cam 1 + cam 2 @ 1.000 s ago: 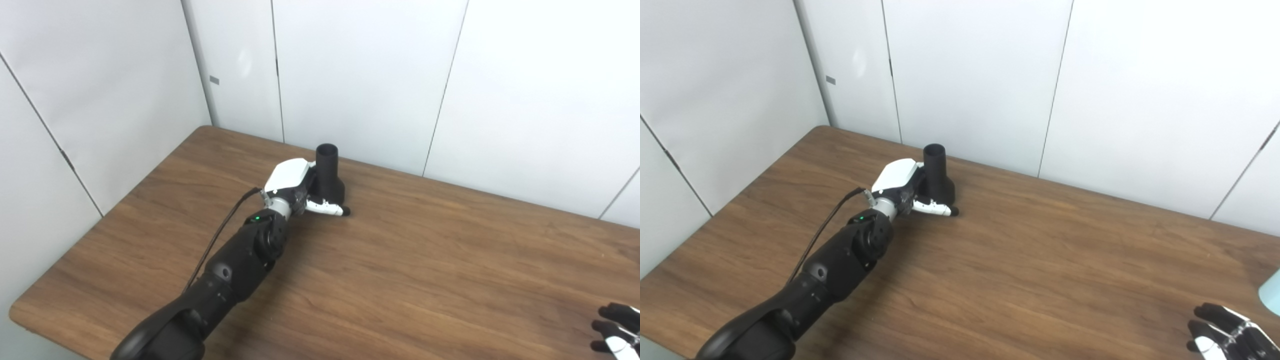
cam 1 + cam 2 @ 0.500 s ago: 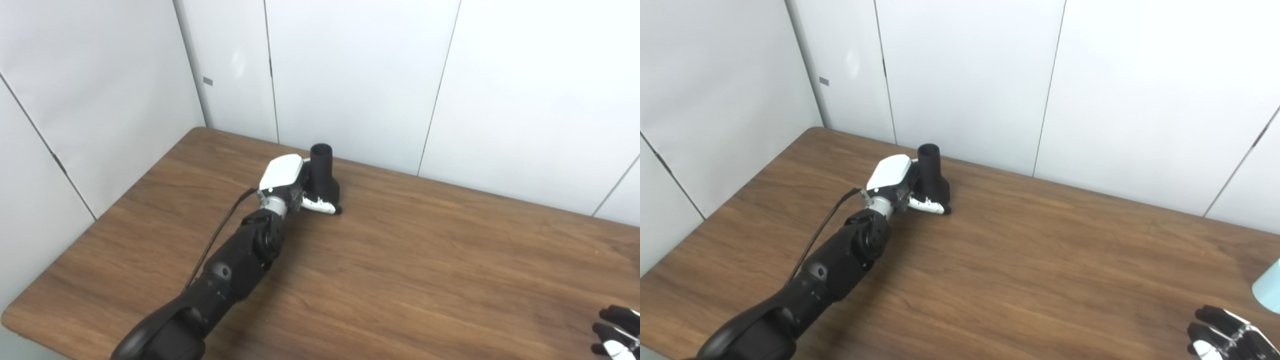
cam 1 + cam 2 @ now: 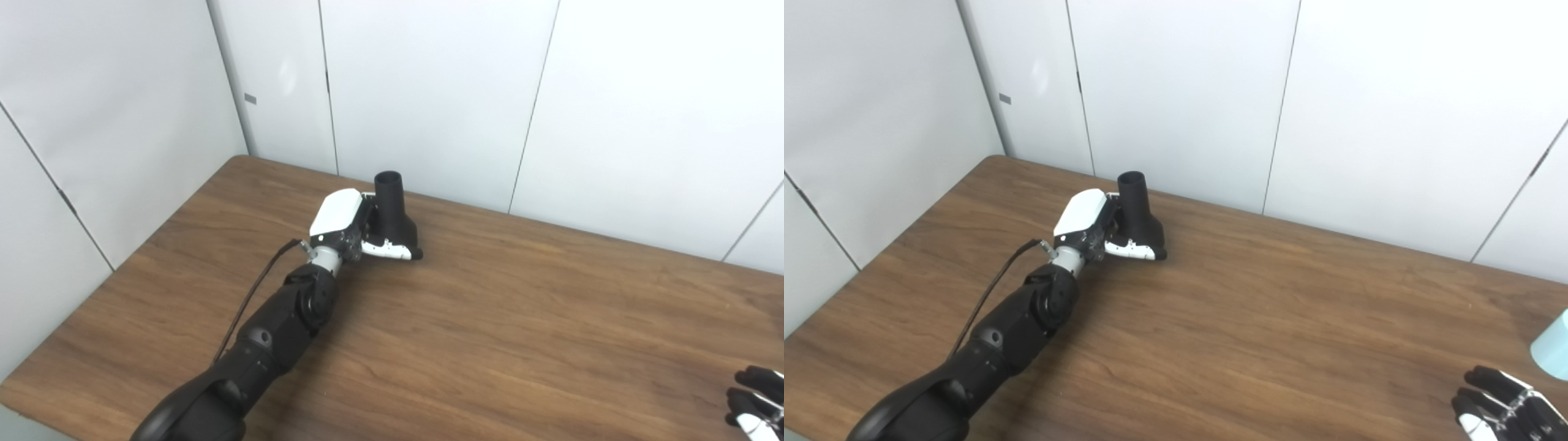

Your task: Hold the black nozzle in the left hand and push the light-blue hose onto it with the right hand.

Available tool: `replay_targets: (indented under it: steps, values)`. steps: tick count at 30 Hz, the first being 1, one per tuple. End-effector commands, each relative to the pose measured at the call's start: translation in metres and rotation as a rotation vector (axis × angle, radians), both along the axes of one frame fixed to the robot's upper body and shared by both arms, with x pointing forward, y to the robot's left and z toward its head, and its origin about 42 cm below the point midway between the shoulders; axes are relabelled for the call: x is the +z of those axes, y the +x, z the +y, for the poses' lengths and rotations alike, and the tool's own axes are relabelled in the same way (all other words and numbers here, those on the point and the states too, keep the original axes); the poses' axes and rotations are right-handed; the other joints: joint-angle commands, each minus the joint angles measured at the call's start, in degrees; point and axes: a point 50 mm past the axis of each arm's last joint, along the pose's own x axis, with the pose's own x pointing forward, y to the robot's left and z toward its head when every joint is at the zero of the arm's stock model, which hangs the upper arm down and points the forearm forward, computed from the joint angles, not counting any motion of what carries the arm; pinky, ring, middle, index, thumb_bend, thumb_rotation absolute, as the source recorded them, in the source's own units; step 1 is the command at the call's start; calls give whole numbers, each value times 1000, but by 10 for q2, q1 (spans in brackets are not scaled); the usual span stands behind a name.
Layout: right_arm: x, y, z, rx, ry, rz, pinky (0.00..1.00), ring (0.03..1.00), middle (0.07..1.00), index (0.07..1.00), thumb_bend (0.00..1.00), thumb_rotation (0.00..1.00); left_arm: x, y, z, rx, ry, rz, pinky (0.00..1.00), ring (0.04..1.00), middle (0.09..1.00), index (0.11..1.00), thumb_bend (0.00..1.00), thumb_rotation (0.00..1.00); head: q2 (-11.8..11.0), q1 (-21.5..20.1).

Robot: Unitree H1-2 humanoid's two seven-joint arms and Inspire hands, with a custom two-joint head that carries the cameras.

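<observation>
The black nozzle (image 3: 393,211) stands upright on the wooden table (image 3: 520,318), its wide base down, near the back left. My left hand (image 3: 343,219) is closed around its base: the thumb lies across the front and the fingers are hidden behind it. It also shows in the right eye view (image 3: 1084,220). An end of the light-blue hose (image 3: 1553,349) shows only at the right edge of the right eye view. My right hand (image 3: 1502,409) is low at the bottom right corner, open and empty, just short of the hose.
White wall panels (image 3: 429,92) stand close behind the table's far edge and along its left side. A black cable (image 3: 257,306) runs along my left forearm.
The whole picture has shifted a little, so the camera moved. My left hand has closed on the nozzle's base. My right hand stays at the bottom right corner.
</observation>
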Motion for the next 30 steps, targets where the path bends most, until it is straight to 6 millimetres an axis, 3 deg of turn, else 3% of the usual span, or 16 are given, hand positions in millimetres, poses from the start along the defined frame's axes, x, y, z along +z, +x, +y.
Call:
replay_targets:
  steps: [1,6,10,11,15,19,22,30]
  values:
    - [15,3,1,15,-4,-78,520,657,687,646,284,142,-83,-50,-18,-58,2,296,275,336,413,505,521,0,0,1]
    - [16,3,3,13,-20,-79,515,657,690,650,274,128,-83,-52,-23,-81,9,265,208,265,470,485,526,0,0,-5]
    - [17,3,7,11,-32,-84,515,651,682,644,278,143,-82,-53,-26,-105,29,243,221,293,410,507,520,0,4,-25]
    - [17,4,8,12,-32,-85,517,652,682,645,273,140,-82,-53,-26,-111,34,237,201,268,447,494,524,0,5,-29]
    - [23,3,16,1,-52,-103,559,674,699,666,230,21,-80,-59,-31,-194,28,171,158,210,470,484,526,0,10,-68]
    - [36,4,24,-21,-70,-128,597,689,709,677,197,0,-71,-64,-39,-289,1,94,143,203,416,516,518,0,16,-116]
    - [48,5,26,-28,-88,-152,589,686,709,682,184,0,-62,-67,-45,-356,-9,33,121,176,440,502,521,0,18,-149]
    - [70,6,8,-115,-203,-224,583,687,707,673,212,0,-47,-77,-54,-494,-55,-35,93,144,471,484,524,0,15,-202]
